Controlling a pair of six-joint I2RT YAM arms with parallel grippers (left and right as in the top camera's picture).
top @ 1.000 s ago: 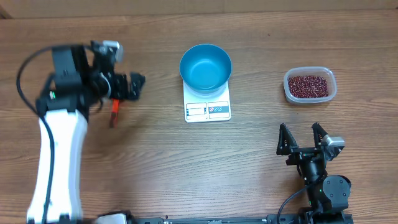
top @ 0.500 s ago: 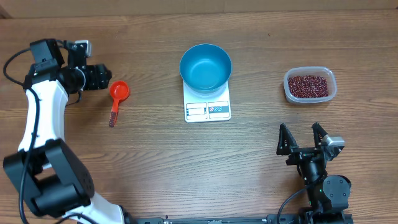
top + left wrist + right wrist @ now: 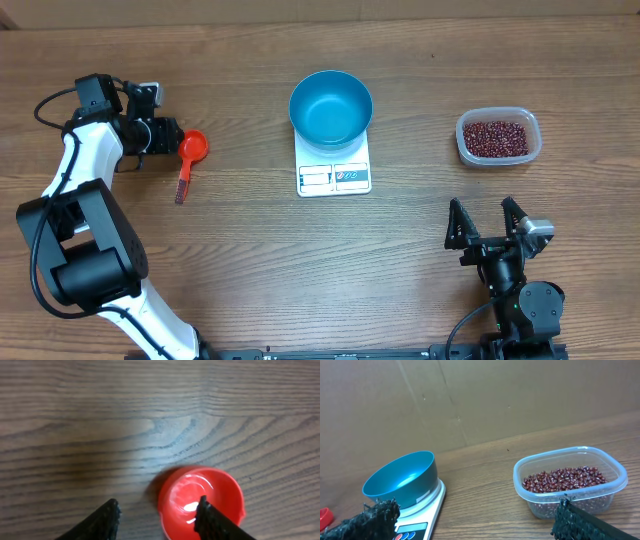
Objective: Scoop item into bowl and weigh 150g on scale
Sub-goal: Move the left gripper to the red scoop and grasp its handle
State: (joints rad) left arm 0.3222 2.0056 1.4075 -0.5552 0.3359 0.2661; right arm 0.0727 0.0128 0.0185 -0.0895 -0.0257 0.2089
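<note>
Left hand (image 3: 172, 140): positioned low over the brown wood-grain table (image 3: 300, 270), toward its left edge, at the round cup of the small red plastic measuring scoop (image 3: 192, 146). In the left wrist view the two black fingers (image 3: 107, 520) stand apart. One is over the bare table just outside the cup and the other is over the cup's interior, so the cup's rim lies between them. A gap shows between the outer finger and the rim, so the jaws are parted and have no grip on the scoop. The scoop rests flat on the table, its handle pointing toward the near edge.

Right hand (image 3: 483, 212): near the table's near right corner, jaws spread fully, holding nothing.

Round bright blue plastic bowl (image 3: 331, 107): seated upright on the flat white rectangular kitchen scale (image 3: 335, 177), midway along the table toward the far edge. The bowl's interior is bare. The scale's display panel faces the near edge, and its reading is too small to make out.

Small dark red-brown beans (image 3: 494, 138): all contained in the clear rounded-rectangular plastic tub (image 3: 470, 150), toward the right edge and well apart from the scale and the scoop.
</note>
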